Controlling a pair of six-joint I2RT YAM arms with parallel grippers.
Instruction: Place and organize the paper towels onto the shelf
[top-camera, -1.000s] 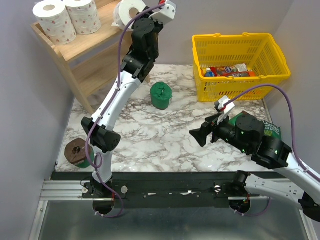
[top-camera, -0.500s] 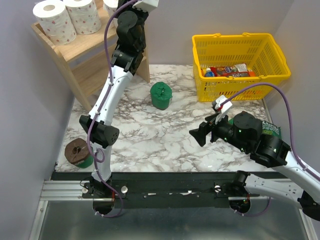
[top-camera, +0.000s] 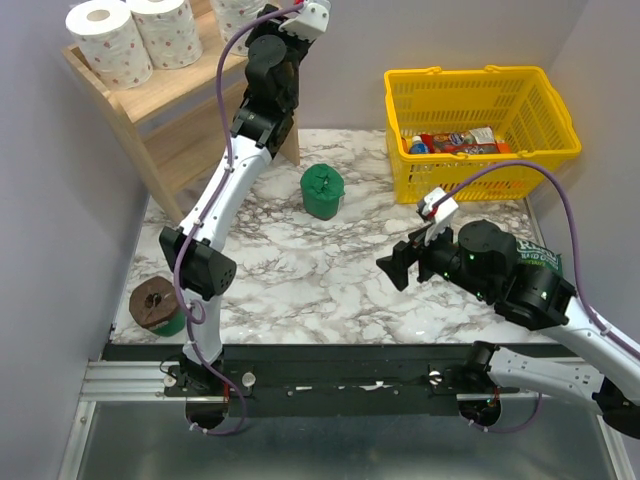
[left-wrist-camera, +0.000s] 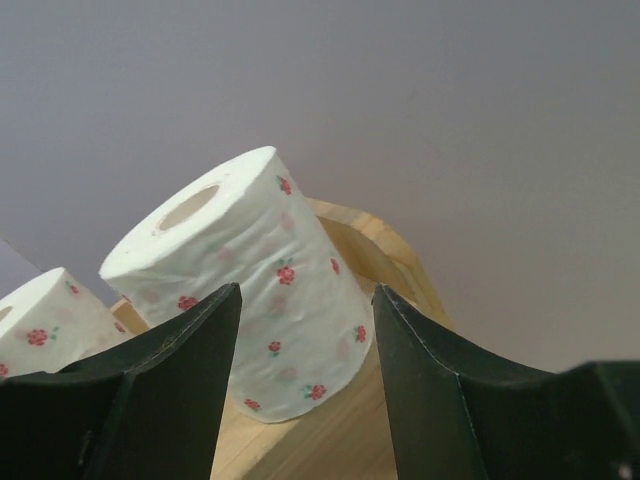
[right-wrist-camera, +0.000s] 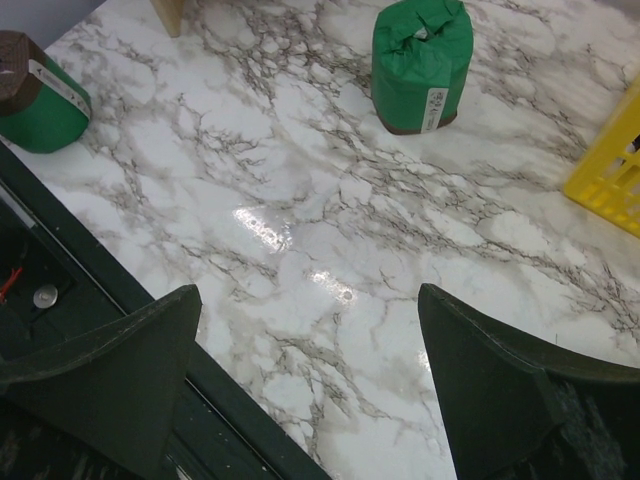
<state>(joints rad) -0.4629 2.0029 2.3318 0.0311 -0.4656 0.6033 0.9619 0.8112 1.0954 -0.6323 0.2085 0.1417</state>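
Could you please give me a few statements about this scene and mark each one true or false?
1. Two white rolls stand side by side on the shelf top. True.
2. The right gripper holds a green roll. False: its fingers are open and empty above the table.
3. The yellow basket is empty. False: snack packets lie inside.
4. A green roll stands upright mid-table. True.
5. A second green roll sits on the shelf. False: it sits at the table's near left corner.

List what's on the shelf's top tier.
Three white spotted rolls stand on the shelf: two at left, a third before the open left gripper. The left arm hides most of the third from above.
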